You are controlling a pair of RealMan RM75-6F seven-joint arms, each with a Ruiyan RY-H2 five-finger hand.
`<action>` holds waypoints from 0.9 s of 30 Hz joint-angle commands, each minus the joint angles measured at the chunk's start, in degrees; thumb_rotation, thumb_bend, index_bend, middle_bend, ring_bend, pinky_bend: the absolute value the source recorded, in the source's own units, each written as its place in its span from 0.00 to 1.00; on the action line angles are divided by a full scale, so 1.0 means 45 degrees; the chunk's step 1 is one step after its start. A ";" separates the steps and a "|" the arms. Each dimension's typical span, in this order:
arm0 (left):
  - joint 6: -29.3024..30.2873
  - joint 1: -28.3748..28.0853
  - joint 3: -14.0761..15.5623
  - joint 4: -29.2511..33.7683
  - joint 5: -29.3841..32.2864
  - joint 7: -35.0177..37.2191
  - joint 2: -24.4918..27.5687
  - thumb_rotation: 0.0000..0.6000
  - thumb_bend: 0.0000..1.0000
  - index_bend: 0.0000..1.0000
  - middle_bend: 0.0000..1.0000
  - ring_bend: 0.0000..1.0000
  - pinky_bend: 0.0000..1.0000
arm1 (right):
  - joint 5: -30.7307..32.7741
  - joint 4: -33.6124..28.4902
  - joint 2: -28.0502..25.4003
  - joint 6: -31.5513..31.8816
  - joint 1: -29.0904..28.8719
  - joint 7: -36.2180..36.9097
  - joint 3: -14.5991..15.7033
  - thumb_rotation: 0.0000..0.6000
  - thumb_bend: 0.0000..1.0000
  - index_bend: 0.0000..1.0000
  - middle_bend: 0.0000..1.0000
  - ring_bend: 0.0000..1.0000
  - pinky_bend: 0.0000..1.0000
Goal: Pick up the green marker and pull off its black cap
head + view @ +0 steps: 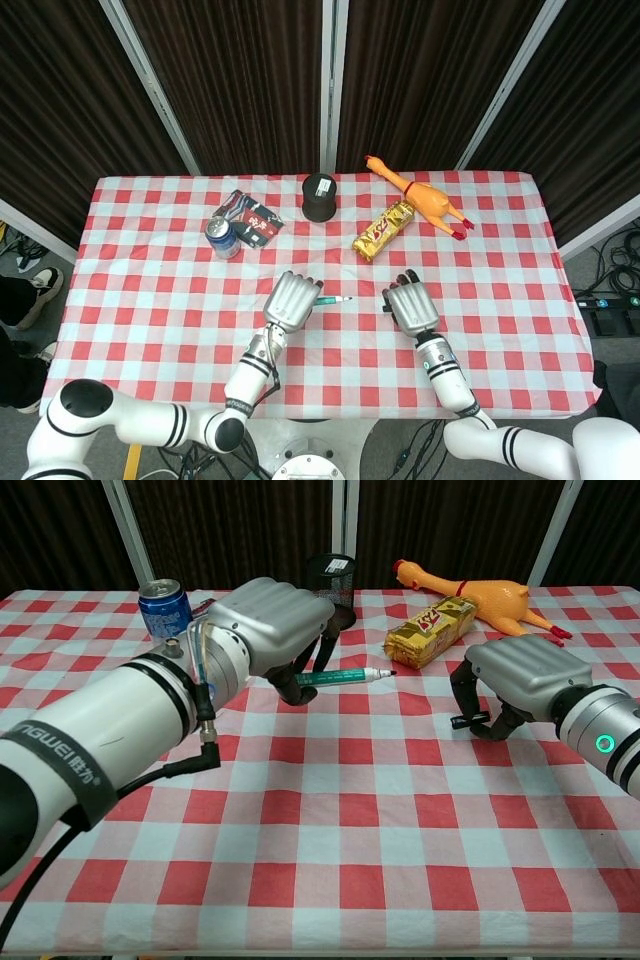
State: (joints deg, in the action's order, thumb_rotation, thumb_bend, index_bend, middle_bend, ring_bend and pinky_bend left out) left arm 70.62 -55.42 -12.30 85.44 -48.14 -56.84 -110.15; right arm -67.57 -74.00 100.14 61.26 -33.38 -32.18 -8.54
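My left hand grips the green marker above the checked cloth. The marker lies level, its white end and small dark tip pointing right. My right hand hovers low over the table to the marker's right, a gap away from the tip, fingers curled downward. A short black piece pokes leftward from those fingers and looks like the black cap; most of it is in plain view.
A gold snack bar and a rubber chicken lie behind the hands. A black cup stands at the back centre. A blue can and a packet sit back left.
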 commanded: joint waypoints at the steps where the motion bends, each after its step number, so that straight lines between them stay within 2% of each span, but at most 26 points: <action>1: -0.0010 0.0028 0.0004 -0.0016 0.0014 -0.0056 -0.0003 1.00 0.44 0.59 0.62 0.62 0.61 | 0.0344 -0.0391 -0.0260 -0.0191 0.0040 -0.0187 -0.0002 1.00 0.09 0.49 0.42 0.14 0.13; 5: 0.0040 0.0082 -0.0038 0.0029 -0.0021 -0.0061 -0.0001 1.00 0.44 0.59 0.62 0.62 0.61 | 0.0793 -0.1063 -0.0653 -0.0271 0.0088 -0.0526 -0.0025 1.00 0.04 0.34 0.28 0.03 0.08; 9: 0.0179 0.0177 -0.0072 0.0195 -0.0141 -0.0009 0.0055 1.00 0.44 0.59 0.62 0.62 0.61 | 0.0610 -0.2032 -0.1178 0.0392 0.0344 -0.0447 -0.0065 1.00 0.03 0.33 0.27 0.03 0.08; 16: -0.0064 0.0489 0.0369 -0.0233 -0.0678 0.0622 0.0171 1.00 0.43 0.59 0.62 0.62 0.61 | -0.1799 -0.5062 -0.3334 0.4081 0.2024 0.0400 0.0284 1.00 0.03 0.31 0.26 0.02 0.08; 22: -0.1034 0.0737 0.0943 -0.1760 -0.2032 0.2677 0.0197 1.00 0.43 0.59 0.62 0.62 0.61 | -0.3678 -0.6631 -0.4961 0.6574 0.3477 0.1207 0.0735 1.00 0.03 0.29 0.26 0.02 0.08; 27: -0.1777 0.0869 0.1457 -0.3143 -0.3413 0.4593 0.0218 1.00 0.43 0.59 0.62 0.62 0.61 | -0.4500 -0.6940 -0.5484 0.7425 0.4151 0.1422 0.0994 1.00 0.03 0.29 0.26 0.02 0.08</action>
State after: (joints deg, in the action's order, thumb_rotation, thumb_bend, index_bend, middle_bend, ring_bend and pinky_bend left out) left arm 64.86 -52.08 -7.37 74.74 -60.10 -40.24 -109.24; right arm -86.86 -104.58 76.17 93.76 -15.64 -26.42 -4.71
